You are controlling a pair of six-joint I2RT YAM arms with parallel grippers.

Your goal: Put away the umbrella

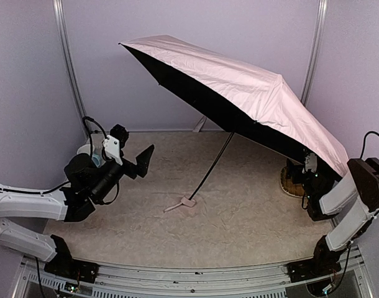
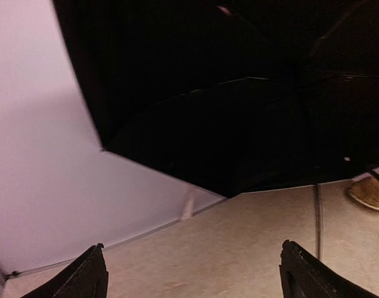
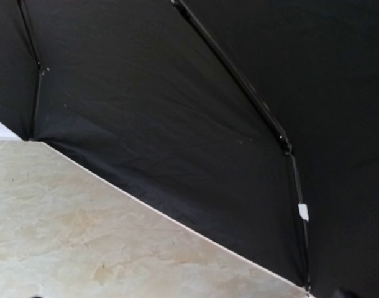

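Note:
The umbrella [image 1: 239,87] stands open and tilted on the table, with pale pink fabric on top and black lining beneath. Its thin black shaft [image 1: 211,166] slants down to the small pink handle [image 1: 188,202], which rests on the tabletop. My left gripper [image 1: 135,162] hangs open in the air left of the shaft, holding nothing. The left wrist view shows the black lining [image 2: 227,112] and the shaft [image 2: 317,217] beyond my spread left gripper [image 2: 192,276]. My right gripper [image 1: 304,174] sits under the canopy's low right edge. The right wrist view shows lining, ribs and some of the tabletop, with nothing between the jaws.
A woven straw mat [image 1: 292,184] lies at the right under the canopy edge, and its rim [image 2: 371,192] also shows in the left wrist view. Pale walls and metal posts [image 1: 66,56] close in the back and sides. The tabletop [image 1: 239,223] is beige and wrinkled.

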